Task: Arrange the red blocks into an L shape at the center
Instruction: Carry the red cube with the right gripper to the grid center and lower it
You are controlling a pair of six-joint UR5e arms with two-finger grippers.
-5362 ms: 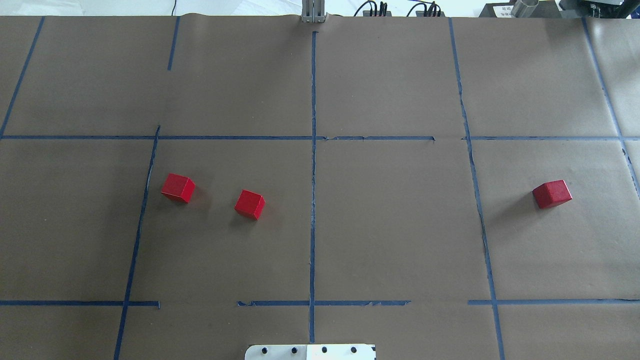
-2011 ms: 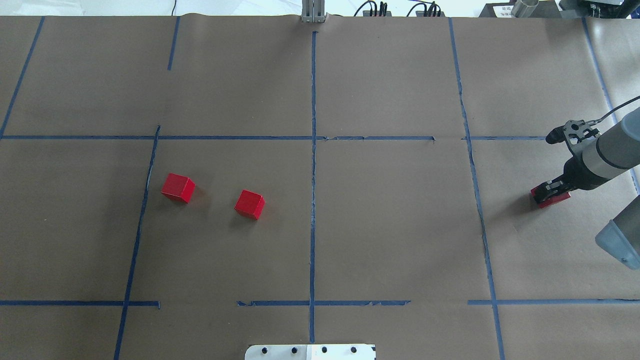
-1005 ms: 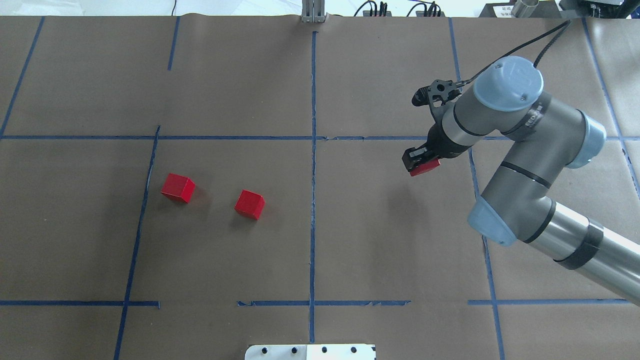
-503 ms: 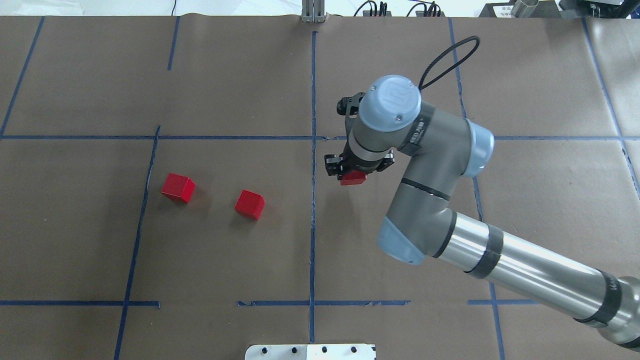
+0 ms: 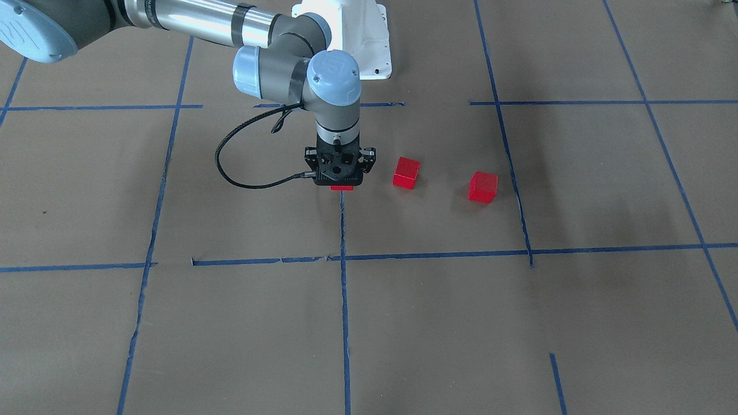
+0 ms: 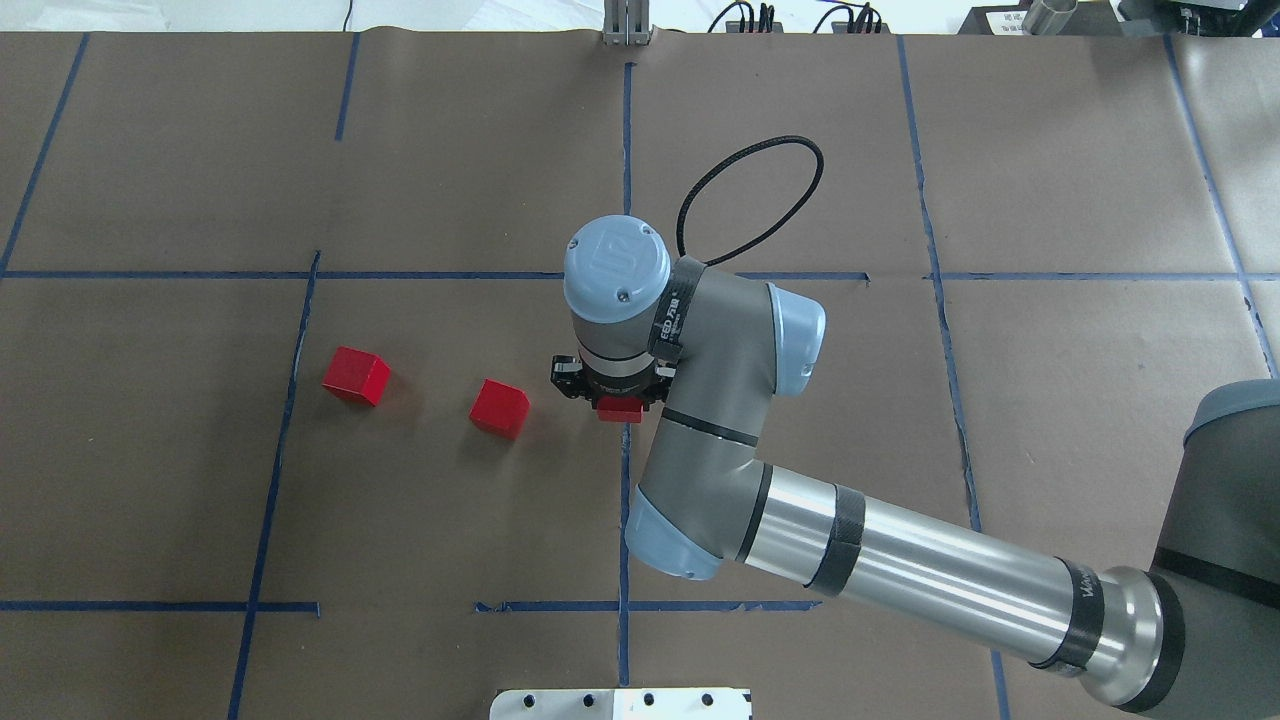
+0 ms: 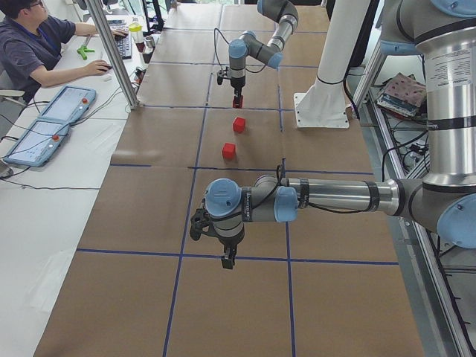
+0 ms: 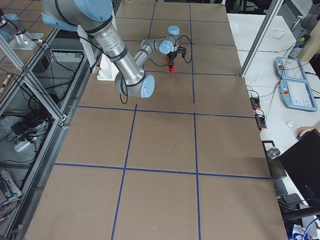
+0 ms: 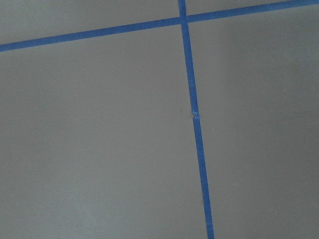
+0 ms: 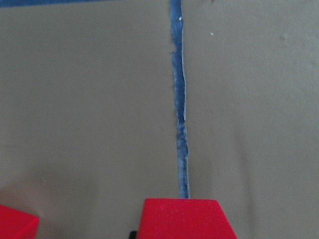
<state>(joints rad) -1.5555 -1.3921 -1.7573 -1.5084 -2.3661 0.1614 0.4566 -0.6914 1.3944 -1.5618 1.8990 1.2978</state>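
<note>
Two red blocks [image 6: 355, 376] [image 6: 499, 408] rest on the brown paper left of the center, marked by the long blue tape line [image 6: 626, 330]. My right gripper [image 6: 617, 403] is shut on the third red block [image 6: 620, 411], pointing straight down over that line. The front view shows the held block [image 5: 341, 187] peeking out below the gripper, level with the nearest loose block [image 5: 406, 173]. In the right wrist view the held block [image 10: 184, 219] sits over the tape. My left gripper [image 7: 227, 260] shows only in the left side view, so I cannot tell its state.
The white base plate [image 5: 357, 34] lies behind the right arm. A person [image 7: 37, 44] sits at a side desk with control pendants [image 7: 44, 126], beside a metal post [image 7: 111, 52]. The left wrist view shows only paper and blue tape [image 9: 197, 129].
The right arm picked up the far-right block and carried it left to the center tape line. The two other blocks have stayed where they were.
</note>
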